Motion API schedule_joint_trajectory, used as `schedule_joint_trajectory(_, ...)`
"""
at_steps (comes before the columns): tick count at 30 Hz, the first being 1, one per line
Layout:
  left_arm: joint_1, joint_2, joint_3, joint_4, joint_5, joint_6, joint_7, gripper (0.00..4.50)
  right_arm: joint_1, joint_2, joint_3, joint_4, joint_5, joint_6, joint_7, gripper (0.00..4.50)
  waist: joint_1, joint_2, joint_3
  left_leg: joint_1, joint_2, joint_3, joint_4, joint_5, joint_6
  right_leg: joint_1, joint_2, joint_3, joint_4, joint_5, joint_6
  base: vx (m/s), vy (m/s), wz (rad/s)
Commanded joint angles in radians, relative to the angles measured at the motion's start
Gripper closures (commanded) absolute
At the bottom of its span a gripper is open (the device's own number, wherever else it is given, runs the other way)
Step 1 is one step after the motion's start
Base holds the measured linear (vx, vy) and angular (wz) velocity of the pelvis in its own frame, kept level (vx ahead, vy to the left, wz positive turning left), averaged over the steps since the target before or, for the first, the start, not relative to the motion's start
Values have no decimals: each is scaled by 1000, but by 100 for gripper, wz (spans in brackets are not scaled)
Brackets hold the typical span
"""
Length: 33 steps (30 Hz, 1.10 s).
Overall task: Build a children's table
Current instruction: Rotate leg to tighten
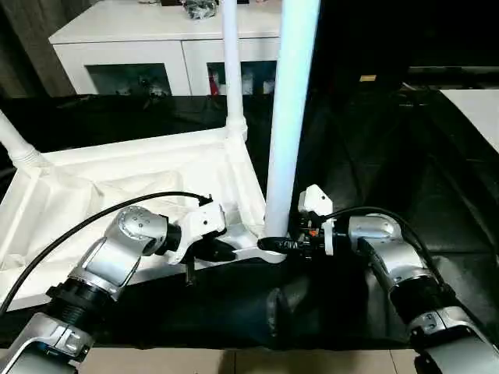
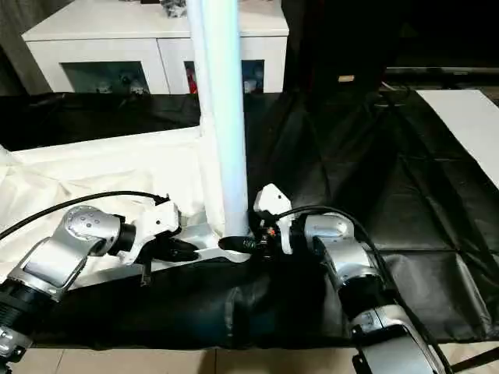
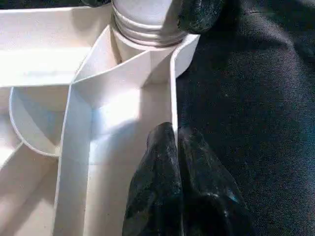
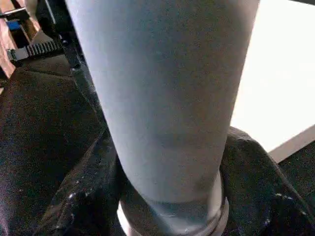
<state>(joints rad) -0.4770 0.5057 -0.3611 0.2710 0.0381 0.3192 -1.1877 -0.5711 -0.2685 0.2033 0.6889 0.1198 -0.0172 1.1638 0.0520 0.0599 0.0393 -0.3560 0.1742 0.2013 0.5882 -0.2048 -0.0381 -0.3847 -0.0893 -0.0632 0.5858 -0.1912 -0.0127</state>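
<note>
The table top (image 1: 117,187) lies upside down on a black cloth (image 1: 374,156), ribbed underside facing up. At its near corner, the one closest to the robot, a white leg (image 1: 290,101) stands upright in the round socket (image 3: 147,37), its long axis running straight up and out of view overhead. Another leg (image 1: 232,62) stands in the far corner socket, and a third (image 1: 14,140) shows at the left edge.

The move ahead turns on that near leg. The right gripper (image 1: 271,244) reaches in level from the right, and its two black fingers sit on either side of the leg's base, just above the socket collar — wrapped around it, though whether they press on it or sit a little loose I cannot tell. The leg's axis crosses the gripper's reach at a right angle, so any seating push or twist has to act around that vertical line.

The left gripper (image 1: 220,251) is clenched tight, its fingers (image 3: 170,162) together against the table top's rim wall just left of the same socket — it looks like a brace. The right arm is the one on the leg.
</note>
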Motion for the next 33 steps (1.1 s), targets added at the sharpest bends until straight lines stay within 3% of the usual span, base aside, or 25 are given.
schedule_joint_trajectory(1, 41, 11, -73, 41, 32, 24, -33, 450, -4, -7, -1, 28, -18, 24, -9, 145, 0, -3, -55, 8, 60, -26, -72, -178, 60, 39, -60, 40, -47, -123, -283, 0, 0, 0)
schedule_joint_trajectory(7, 35, 8, -76, 51, 36, 19, -28, 450, -1, -21, 23, 31, -50, 13, -17, 103, 0, -2, -56, 6, 59, -26, -71, -168, 60, 39, -61, 40, -46, -113, -282, 0, 0, 0)
schedule_joint_trajectory(19, 27, 4, -76, 66, 39, 12, -24, 450, 0, -21, 21, 43, -47, 30, -7, 103, -1, 0, -57, 6, 59, -27, -71, -177, 63, 40, -61, 40, -47, -128, -279, 0, 0, 0)
schedule_joint_trajectory(22, 25, 4, -76, 69, 38, 10, -24, 450, -4, -16, 17, 47, -40, 32, -3, 138, -2, -2, -56, 6, 59, -27, -71, -183, 61, 39, -61, 40, -48, -134, -278, 0, 0, 0)
schedule_joint_trajectory(25, 25, 5, -76, 71, 38, 9, -23, 450, -2, -15, 18, 47, -38, 34, 2, 143, -1, 0, -55, 8, 60, -27, -73, -200, 54, 37, -61, 40, -50, -158, -274, 0, 0, 0)
schedule_joint_trajectory(26, 25, 5, -76, 72, 38, 9, -23, 450, 0, -14, 19, 46, -38, 35, 2, 166, -2, 0, -55, 8, 60, -27, -73, -199, 53, 37, -61, 41, -50, -157, -273, 0, 0, 0)
schedule_joint_trajectory(33, 34, 10, -75, 70, 39, 13, -21, 450, 16, -2, 9, 37, -31, 45, -22, 178, -2, 0, -54, 8, 60, -28, -73, -201, 50, 37, -61, 41, -50, -158, -273, 0, 0, 0)
